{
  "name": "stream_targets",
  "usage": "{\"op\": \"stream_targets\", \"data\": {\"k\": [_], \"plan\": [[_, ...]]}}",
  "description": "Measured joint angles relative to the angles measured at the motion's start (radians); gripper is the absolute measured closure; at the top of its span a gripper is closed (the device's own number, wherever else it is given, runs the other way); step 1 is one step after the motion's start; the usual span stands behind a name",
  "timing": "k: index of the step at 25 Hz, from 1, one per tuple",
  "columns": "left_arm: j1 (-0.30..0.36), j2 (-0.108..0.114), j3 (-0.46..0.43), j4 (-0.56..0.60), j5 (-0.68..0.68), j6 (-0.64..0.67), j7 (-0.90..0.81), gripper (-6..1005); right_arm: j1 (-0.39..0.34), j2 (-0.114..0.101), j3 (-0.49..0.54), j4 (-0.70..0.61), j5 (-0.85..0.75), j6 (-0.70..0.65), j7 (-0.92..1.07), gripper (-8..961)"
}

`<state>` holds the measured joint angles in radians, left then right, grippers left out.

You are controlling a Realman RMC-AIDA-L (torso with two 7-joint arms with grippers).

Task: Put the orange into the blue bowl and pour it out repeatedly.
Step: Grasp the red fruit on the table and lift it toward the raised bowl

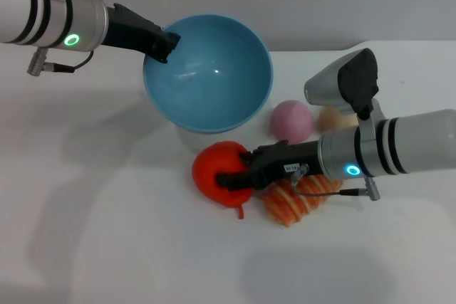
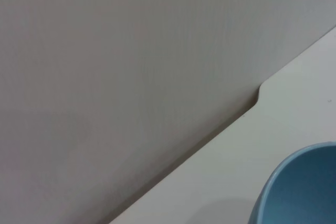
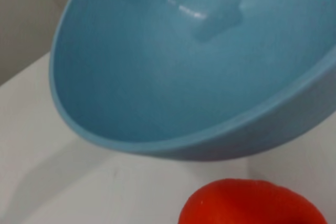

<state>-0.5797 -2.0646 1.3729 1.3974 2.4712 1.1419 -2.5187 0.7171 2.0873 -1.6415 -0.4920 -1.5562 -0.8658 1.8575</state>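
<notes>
The blue bowl (image 1: pixel 214 69) is held tilted above the white table, its open side facing me and its inside empty. My left gripper (image 1: pixel 162 44) is shut on its rim at the far left. The bowl's rim shows in the left wrist view (image 2: pixel 304 187), and its inside fills the right wrist view (image 3: pixel 157 77). The orange (image 1: pixel 212 169) lies on the table just in front of and below the bowl; it also shows in the right wrist view (image 3: pixel 252 203). My right gripper (image 1: pixel 239 169) reaches in from the right, its dark fingers closing around the orange's right side.
A pink ball (image 1: pixel 292 120) and a small tan ball (image 1: pixel 332 117) sit right of the bowl. An orange-and-cream striped oblong (image 1: pixel 288 204) lies under my right wrist. The table's back edge (image 2: pixel 210 140) runs along a grey wall.
</notes>
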Motion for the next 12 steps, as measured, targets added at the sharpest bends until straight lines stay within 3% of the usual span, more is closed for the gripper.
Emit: {"op": "stream_targets", "data": {"k": [12], "plan": [[0.008, 0.001, 0.005, -0.006, 0.000, -0.016, 0.000, 999, -0.005, 0.000, -0.032, -0.013, 0.014, 0.016, -0.029, 346]]}}
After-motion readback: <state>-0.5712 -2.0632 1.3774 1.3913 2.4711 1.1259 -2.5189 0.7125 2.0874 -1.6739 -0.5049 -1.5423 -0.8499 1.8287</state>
